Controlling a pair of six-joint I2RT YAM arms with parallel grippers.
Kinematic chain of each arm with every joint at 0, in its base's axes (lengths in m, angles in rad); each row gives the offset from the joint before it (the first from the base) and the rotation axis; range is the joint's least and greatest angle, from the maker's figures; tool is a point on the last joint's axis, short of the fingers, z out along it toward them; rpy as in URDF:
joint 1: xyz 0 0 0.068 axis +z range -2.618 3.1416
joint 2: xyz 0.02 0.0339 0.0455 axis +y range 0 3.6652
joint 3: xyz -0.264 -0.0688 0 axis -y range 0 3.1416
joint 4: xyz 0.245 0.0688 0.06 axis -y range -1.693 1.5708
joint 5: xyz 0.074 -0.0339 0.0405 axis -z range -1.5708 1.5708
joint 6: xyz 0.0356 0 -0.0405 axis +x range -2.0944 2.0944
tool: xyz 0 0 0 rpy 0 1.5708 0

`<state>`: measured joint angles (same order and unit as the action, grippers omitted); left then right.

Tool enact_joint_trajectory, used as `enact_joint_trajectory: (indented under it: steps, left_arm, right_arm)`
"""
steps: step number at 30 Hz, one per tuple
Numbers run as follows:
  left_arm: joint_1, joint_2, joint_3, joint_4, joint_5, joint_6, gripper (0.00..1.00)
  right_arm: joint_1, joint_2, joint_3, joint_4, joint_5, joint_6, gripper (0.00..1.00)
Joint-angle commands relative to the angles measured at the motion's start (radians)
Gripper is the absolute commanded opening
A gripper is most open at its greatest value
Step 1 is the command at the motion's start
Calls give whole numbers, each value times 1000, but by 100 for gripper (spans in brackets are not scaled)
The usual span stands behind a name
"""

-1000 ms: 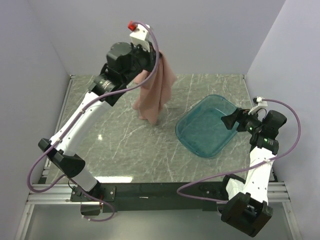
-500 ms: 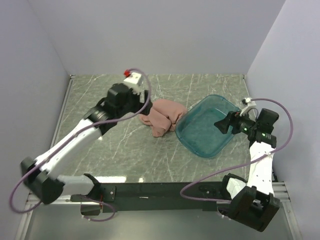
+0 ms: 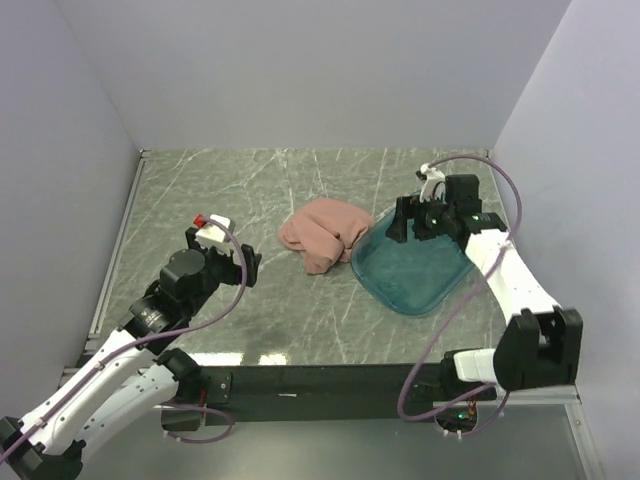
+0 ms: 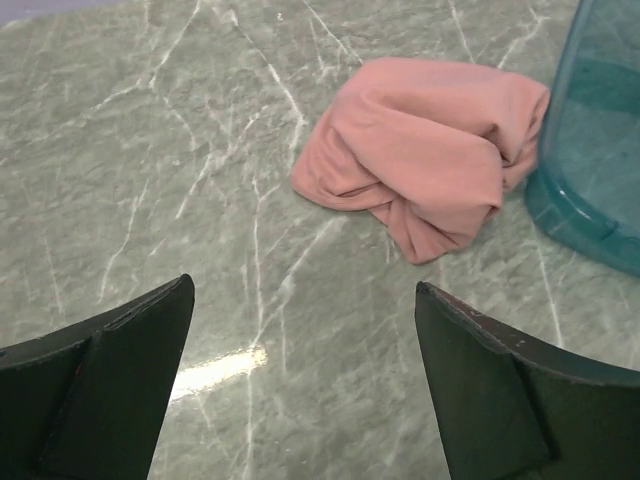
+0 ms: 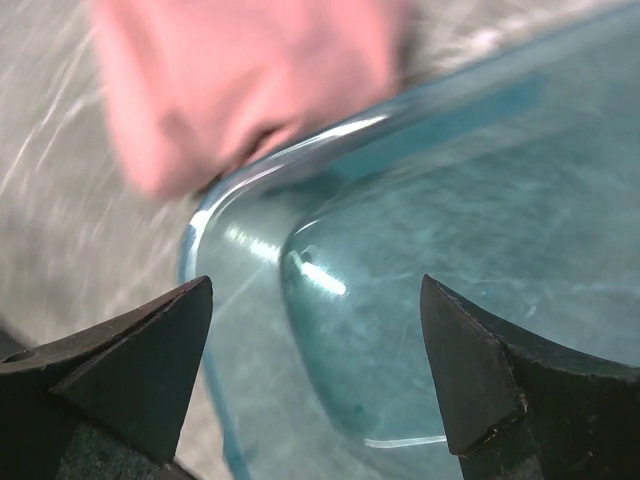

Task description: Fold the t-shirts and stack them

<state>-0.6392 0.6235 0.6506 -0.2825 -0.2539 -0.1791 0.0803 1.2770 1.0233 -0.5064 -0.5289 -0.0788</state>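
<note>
The dusty-pink t-shirt [image 3: 323, 232] lies in a crumpled heap on the marble table, its right edge against the teal tub's rim. The left wrist view shows the t-shirt [image 4: 425, 150] bunched, with no print visible. My left gripper [image 3: 248, 266] hovers well above bare table to the left of the heap, and the left gripper [image 4: 302, 285] is open and holds nothing. My right gripper [image 3: 398, 226] hangs over the tub's far-left corner, just right of the shirt. The right gripper [image 5: 315, 285] is open above the tub floor, with the blurred t-shirt [image 5: 250, 80] beyond the rim.
A translucent teal plastic tub [image 3: 383, 282] sits at the right of the table; its rim [image 4: 600, 225] shows in the left wrist view and its curved corner [image 5: 300, 150] in the right wrist view. Walls enclose the table on three sides.
The left gripper opened and let the hanging t-shirt drop into a heap, then pulled back toward the near left. The right arm swung left over the tub toward the shirt.
</note>
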Motion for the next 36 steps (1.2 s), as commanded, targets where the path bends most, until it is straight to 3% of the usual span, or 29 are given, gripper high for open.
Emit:
enact_joint_trajectory:
  steps: [1, 5, 8, 24, 30, 36]
  left_arm:
    - [1, -50, 0, 89, -41, 36, 98]
    - [1, -36, 7, 82, -50, 33, 97]
    - [1, -28, 9, 83, -54, 36, 96]
    - [7, 2, 6, 88, -47, 44, 96]
    - [7, -1, 4, 88, -53, 44, 96]
    - [7, -2, 6, 88, -44, 44, 96]
  right_arm:
    - [15, 90, 50, 169, 233, 282, 90]
    - [33, 264, 194, 125, 381, 401, 90]
    - [44, 410, 325, 75, 389, 433, 88]
    - [122, 599, 345, 105, 573, 468, 87]
    - [122, 615, 345, 92, 610, 424, 77]
    - [121, 539, 293, 118, 670, 320, 61]
